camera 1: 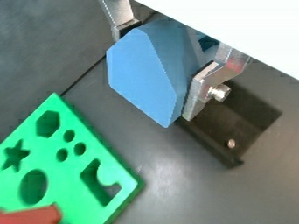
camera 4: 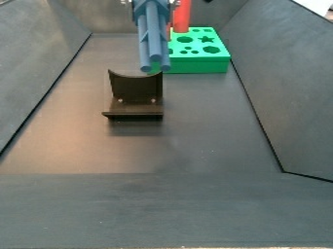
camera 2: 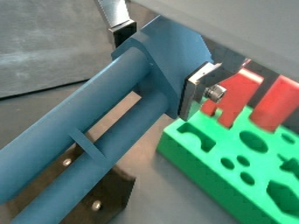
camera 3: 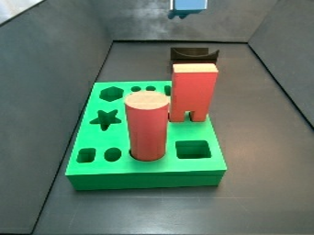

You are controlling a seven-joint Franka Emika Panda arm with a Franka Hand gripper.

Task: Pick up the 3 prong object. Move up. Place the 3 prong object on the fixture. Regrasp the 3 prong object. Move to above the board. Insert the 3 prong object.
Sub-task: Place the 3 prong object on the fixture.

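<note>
**Piece held aloft above the fixture; placement pending**

The gripper [camera 1: 163,66] is clamped on the 3 prong object [camera 1: 149,77], high above the fixture [camera 4: 134,94]. Judged next: descend straight, seating the prongs in the notch. At 1 o'clock stands the board [camera 4: 198,51]; its red blocks [camera 3: 194,92] appear clear of the path.

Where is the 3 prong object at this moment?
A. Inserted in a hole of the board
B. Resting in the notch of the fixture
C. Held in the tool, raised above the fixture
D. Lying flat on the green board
C: in a side view the 3 prong object hangs from the tool clear above the empty fixture, and in a wrist view a silver finger presses on its blue body.
</note>
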